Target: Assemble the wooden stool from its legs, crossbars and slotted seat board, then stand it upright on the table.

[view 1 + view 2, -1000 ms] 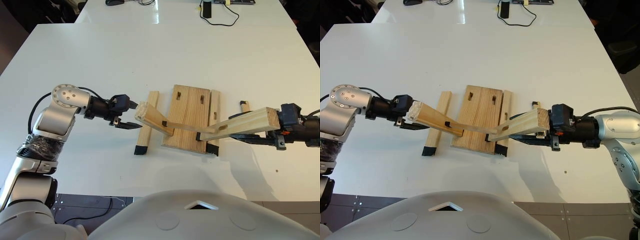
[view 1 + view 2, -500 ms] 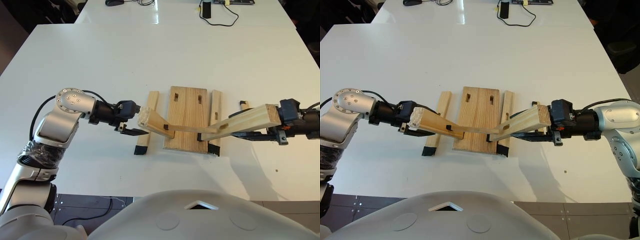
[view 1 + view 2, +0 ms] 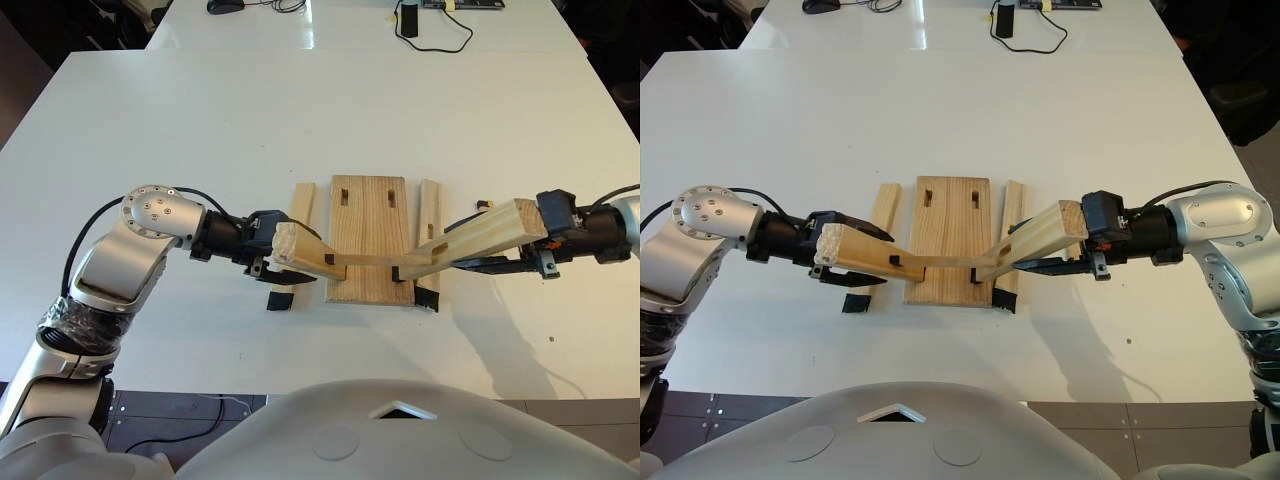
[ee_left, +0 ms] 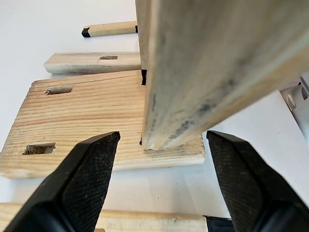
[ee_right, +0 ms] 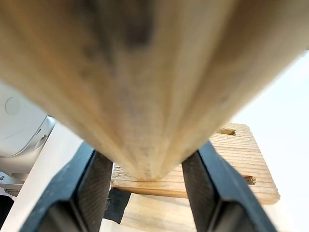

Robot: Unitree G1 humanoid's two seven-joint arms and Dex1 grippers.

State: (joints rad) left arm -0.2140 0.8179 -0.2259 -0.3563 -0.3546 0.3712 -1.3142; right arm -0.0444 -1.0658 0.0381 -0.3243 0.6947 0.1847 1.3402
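1. My left pincer (image 3: 280, 265) has its black fingers (image 4: 87, 183) spread wide on either side of the outer end of the pale wooden left leg (image 3: 308, 253). My left wrist view shows a gap between the wood and each fingertip.
2. My right pincer (image 3: 488, 262) is clamped on the outer end of the pale wooden right leg (image 3: 485, 233), with its black pads (image 5: 89, 188) pressed against both faces.
3. The two legs slope down toward each other and meet a thin wooden crossbar (image 3: 365, 262) that links them. This frame stands between my pincers.
4. The frame sits on the near end of the flat, rectangular slotted seat board (image 3: 367, 215), which lies on the white table (image 3: 300, 110).
5. A loose wooden leg with a black end (image 3: 300, 205) lies flat just beside the board's left edge. A second loose leg (image 3: 429, 205) lies just beside its right edge.
6. A short black-tipped wooden stick (image 3: 483, 206) lies on the table beyond the right leg, near my right pincer.
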